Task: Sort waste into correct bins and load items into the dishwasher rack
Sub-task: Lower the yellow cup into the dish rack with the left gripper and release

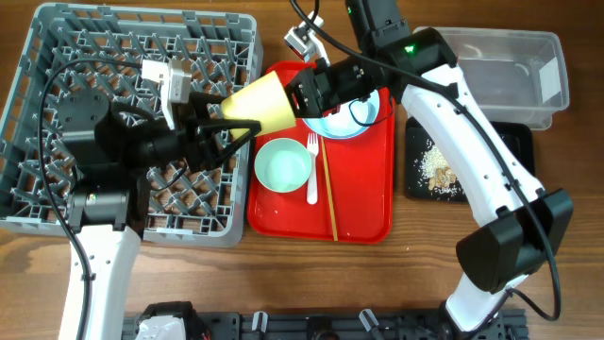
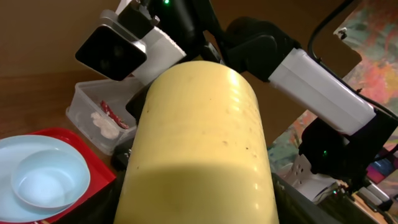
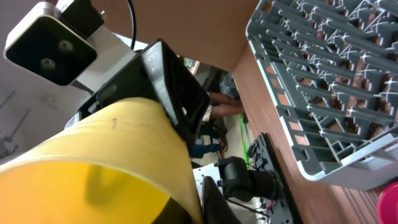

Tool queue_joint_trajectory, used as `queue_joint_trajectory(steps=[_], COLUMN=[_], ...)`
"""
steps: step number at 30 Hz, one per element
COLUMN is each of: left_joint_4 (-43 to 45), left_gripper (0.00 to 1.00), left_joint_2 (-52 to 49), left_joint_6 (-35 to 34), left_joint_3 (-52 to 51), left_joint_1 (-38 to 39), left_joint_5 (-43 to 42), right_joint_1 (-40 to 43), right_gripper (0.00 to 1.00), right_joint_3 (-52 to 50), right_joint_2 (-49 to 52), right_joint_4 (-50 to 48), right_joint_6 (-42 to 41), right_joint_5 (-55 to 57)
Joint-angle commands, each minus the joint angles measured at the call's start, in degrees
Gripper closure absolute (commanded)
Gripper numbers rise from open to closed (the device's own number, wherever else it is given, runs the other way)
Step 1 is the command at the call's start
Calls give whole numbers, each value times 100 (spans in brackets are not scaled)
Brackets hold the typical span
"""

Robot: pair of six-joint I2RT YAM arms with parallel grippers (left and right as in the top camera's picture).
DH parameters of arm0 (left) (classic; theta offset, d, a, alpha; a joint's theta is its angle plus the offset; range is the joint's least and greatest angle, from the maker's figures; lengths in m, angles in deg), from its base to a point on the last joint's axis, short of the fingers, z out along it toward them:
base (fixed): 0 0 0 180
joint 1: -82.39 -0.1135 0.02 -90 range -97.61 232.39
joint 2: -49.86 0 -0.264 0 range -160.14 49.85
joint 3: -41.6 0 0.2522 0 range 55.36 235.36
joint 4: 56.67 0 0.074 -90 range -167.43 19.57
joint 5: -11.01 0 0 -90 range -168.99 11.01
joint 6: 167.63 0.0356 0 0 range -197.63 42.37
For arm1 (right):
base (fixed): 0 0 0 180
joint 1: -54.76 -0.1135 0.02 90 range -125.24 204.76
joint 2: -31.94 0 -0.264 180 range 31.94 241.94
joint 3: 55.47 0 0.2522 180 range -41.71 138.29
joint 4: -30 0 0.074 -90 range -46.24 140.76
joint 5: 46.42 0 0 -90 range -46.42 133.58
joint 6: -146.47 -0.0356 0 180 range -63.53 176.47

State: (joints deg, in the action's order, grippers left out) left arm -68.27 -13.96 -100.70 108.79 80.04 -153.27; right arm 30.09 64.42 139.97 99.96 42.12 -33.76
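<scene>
a: where's your yellow cup (image 1: 264,102)?

b: in the air, lying on its side over the gap between the dishwasher rack (image 1: 57,57) and the red tray (image 1: 359,208), with a gripper at each end.

a: and your jaws?

b: your right gripper (image 1: 307,93) is nearly closed, pinching the cup's wide end. your left gripper (image 1: 231,127) stands wide around the cup's body. one black finger (image 3: 180,99) lies against the wall, but you cannot tell whether it grips.
</scene>
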Motion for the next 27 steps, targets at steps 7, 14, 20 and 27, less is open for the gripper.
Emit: queue_joint_trajectory(steps=[7,14,20,27], left_joint_4=[-481,-1360,-2446,-4017], left_gripper=[37,38,44,52], left_joint_2=[15,15,98,310], left_joint_6=[127,376,483,483], left_joint_3=[83,83,83,310], left_joint_1=[13,-227,-476,-627], left_joint_5=[732,2103,4063,6214], right_joint_1=[98,636,1110,1580], right_gripper=[58,52,50,51], right_joint_3=[31,31,35,37], right_joint_2=[-24,-24,-57,-472], right_joint_4=[31,601,1381,2105], right_joint_6=[50,-256,83,262], right_joint_5=[334,2557,4063,5525])
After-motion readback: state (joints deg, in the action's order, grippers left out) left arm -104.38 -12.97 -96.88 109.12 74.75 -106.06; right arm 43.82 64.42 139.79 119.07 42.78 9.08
